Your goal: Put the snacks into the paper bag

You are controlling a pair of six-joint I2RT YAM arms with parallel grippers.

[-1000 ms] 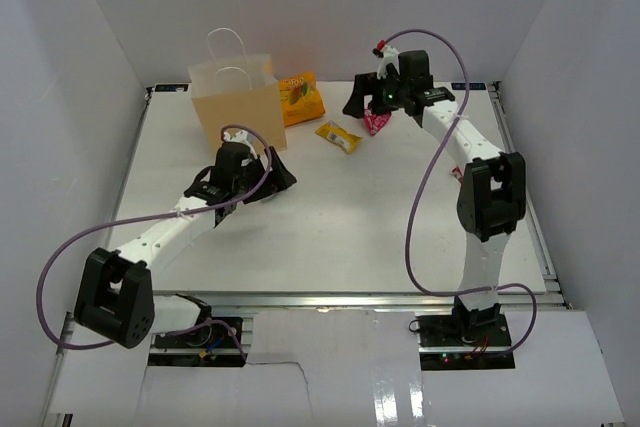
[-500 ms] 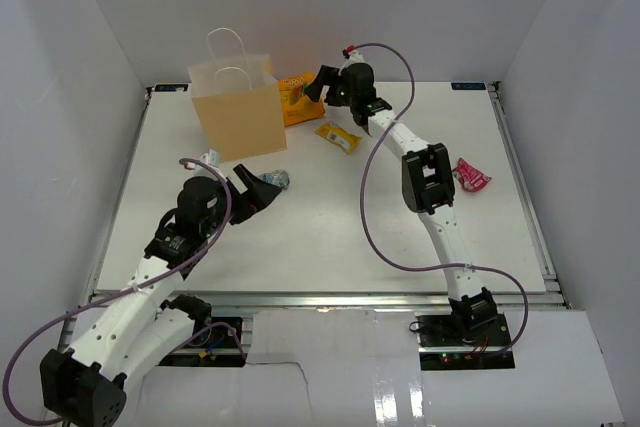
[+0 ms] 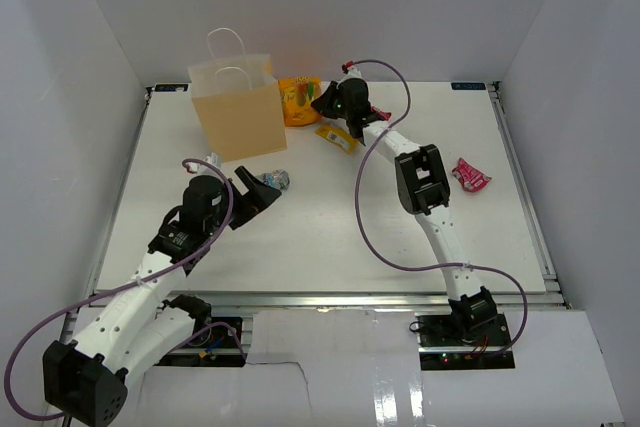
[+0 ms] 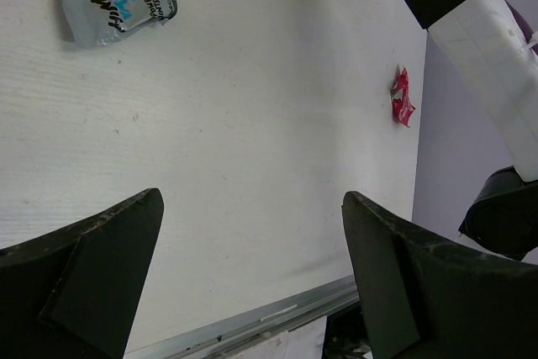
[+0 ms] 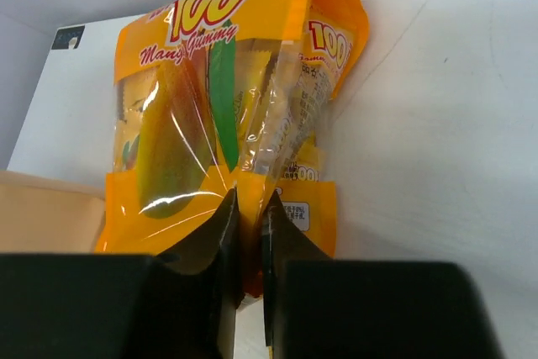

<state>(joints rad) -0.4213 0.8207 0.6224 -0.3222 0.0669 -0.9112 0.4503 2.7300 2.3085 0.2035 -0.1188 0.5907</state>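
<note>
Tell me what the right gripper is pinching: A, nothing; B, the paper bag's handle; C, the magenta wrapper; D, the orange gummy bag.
D: in the right wrist view the right gripper is shut on a crinkled fold at the front of the orange gummy bag.

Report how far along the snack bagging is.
Done: nothing is visibly bagged; the paper bag hides its inside. In hand: the right pincer is shut on the orange gummy bag, beside the paper bag. Left: the yellow packet, silver-blue packet and magenta wrapper lie on the table; the left pincer is open and empty.
</note>
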